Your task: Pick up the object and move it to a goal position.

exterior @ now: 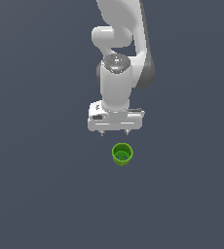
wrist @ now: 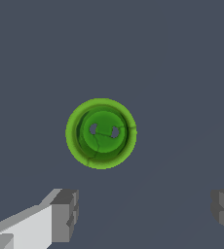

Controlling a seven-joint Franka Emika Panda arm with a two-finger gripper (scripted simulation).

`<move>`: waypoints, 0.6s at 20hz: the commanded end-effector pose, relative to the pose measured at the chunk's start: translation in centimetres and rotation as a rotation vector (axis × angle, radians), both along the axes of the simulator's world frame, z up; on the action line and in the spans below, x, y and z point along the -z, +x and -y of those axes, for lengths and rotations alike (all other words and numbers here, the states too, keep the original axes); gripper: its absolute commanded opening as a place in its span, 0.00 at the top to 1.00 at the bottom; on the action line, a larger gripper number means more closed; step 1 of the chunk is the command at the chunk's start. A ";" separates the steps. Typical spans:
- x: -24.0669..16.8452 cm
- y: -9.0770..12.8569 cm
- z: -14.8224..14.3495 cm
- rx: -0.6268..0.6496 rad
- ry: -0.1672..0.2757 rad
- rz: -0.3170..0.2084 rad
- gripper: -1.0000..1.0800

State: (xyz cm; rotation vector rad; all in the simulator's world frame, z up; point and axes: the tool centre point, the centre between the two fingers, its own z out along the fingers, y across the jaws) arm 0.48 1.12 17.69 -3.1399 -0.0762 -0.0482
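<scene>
Two grey-tipped fingers (wrist: 65,214) of the white pincer (exterior: 115,132) stand spread wide with nothing between them, and that is where we see the first hazard; the small bright green cup-like cylinder with its darker hollow inside (exterior: 122,154) sits upright on the dark grey tabletop (exterior: 36,194), and in the wrist view it (wrist: 101,133) lies clear of the line joining the fingertips rather than between them; we judge that a straight descent from this pose would bring the fingers down beside the cup, or drive one onto its rim and knock it over. In the exterior view the cup appears a little toward that view's right of the pincer's middle and nearer the camera, apart from the fingers and untouched, so we would want a sideways correction before any lowering. The cup is narrower than the spread of the jaws, which leaves room, yet a light hollow thing of this kind may skid or roll if one finger meets it before the other; an uneven closing would cause that. We also expect a thin round wall to slip out of a shallow pinch near the rim once lifted. We cannot see any marker for the goal position in either view, so we cannot say how far the carry would run.
</scene>
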 end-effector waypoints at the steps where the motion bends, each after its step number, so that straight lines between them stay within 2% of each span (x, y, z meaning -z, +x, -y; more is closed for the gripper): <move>1: 0.0 0.0 0.0 0.000 0.000 0.000 0.38; 7: 0.7 -0.6 -1.5 -0.018 -0.001 -0.020 0.38; 12: 0.8 -0.6 -1.4 -0.003 0.005 -0.022 0.38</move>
